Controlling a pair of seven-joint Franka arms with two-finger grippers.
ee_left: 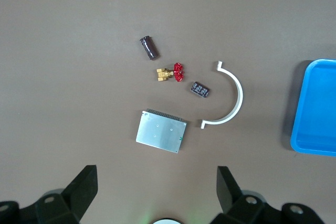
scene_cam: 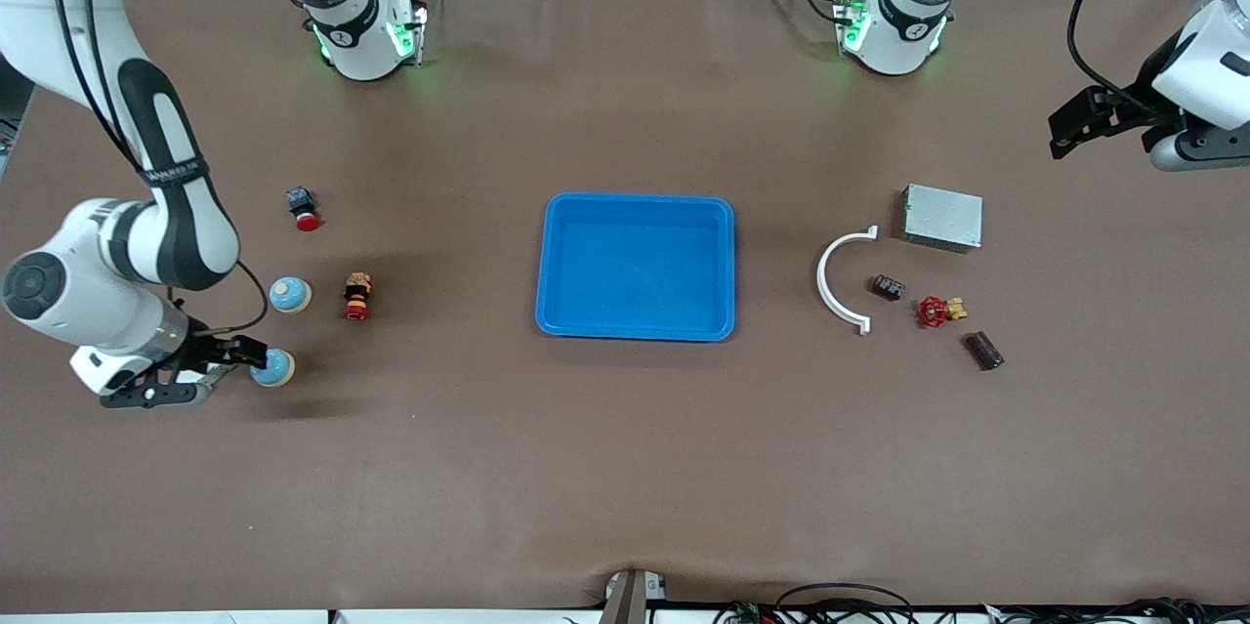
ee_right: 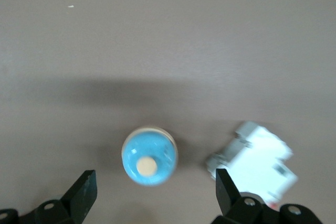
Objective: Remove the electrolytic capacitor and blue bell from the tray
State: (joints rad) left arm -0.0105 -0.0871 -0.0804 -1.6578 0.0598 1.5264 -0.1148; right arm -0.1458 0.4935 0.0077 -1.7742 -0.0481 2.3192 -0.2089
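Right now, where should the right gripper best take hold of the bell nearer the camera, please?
I'd take it by its round sides, low on the dome, from straight above: the bell stands upright, button up. The right gripper is open by it; the left gripper waits open over the left arm's end.

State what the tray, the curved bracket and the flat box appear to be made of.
Tray: likely moulded plastic, uniform glossy blue with rounded rim. Curved bracket: probably white plastic, plain matte. Flat box: looks like sheet metal, dull silver with small perforations.
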